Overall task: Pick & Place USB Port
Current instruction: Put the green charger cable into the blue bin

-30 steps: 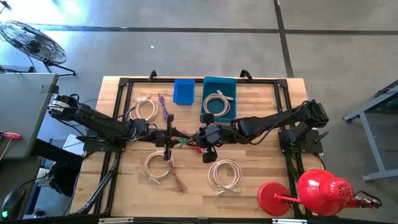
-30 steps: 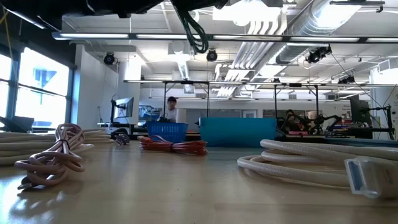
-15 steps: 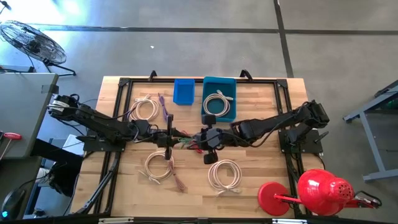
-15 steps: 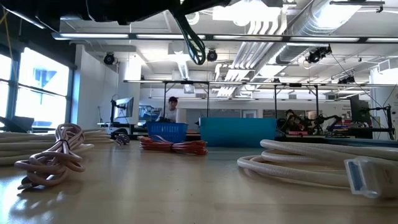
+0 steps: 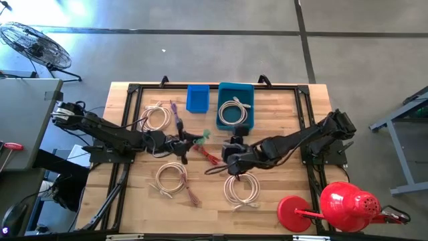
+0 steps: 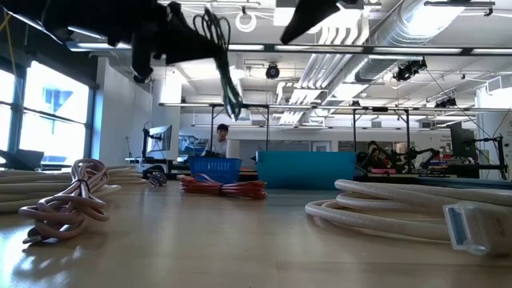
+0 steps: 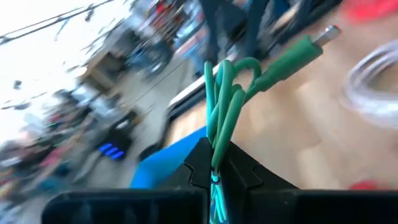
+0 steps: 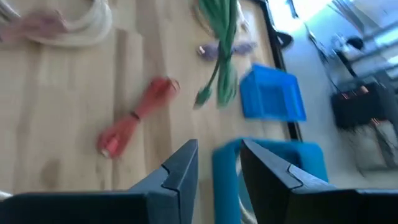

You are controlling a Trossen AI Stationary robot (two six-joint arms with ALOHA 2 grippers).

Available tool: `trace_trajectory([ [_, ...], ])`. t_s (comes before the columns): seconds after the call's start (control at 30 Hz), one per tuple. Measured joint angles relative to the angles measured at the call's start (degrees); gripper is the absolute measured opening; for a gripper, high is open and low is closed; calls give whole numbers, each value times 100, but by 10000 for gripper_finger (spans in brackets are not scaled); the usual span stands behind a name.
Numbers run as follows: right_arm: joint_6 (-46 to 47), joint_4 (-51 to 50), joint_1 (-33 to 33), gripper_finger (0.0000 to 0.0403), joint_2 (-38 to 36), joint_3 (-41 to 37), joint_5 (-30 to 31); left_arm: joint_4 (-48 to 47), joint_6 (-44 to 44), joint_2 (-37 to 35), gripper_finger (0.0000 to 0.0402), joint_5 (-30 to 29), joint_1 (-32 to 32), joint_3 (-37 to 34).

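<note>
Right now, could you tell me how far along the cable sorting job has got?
Done: one white cable already lies in the teal bin. In hand: the left gripper is shut on the green cable, lifted above the table near the small blue bin; the right gripper is open and empty. Left: the red cable, the purple cable and three white coils remain on the table.

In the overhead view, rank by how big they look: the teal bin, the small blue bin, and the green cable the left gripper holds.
1. Teal bin, clearly largest.
2. Small blue bin.
3. Green cable, a small bundle held in the left gripper.
</note>
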Motion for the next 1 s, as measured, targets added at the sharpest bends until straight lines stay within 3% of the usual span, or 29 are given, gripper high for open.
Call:
trace_trajectory([
  [0.1, 469, -471, 38, 113, 0, 0, 144, -200, 366, -146, 6, -560, 184, 0],
  [0.23, 943, -954, 50, 114, 0, 0, 160, -916, 337, -551, 6, -574, 742, 45],
  [0.37, 1203, -1240, 50, 114, 0, 0, 187, -2242, 235, -861, 6, -331, 1531, 467],
  [0.53, 1208, -1315, 45, 114, 0, 0, 330, -3449, 157, -804, 6, 702, 2595, 1268],
  [0.73, 1185, -1324, -19, 114, 0, 0, 332, -4586, -1259, -358, 6, 1596, 3827, 2363],
  [1.0, 1163, -1329, -114, 114, 0, 0, 325, -5224, -2367, 908, 6, 3926, 5155, 3325],
])
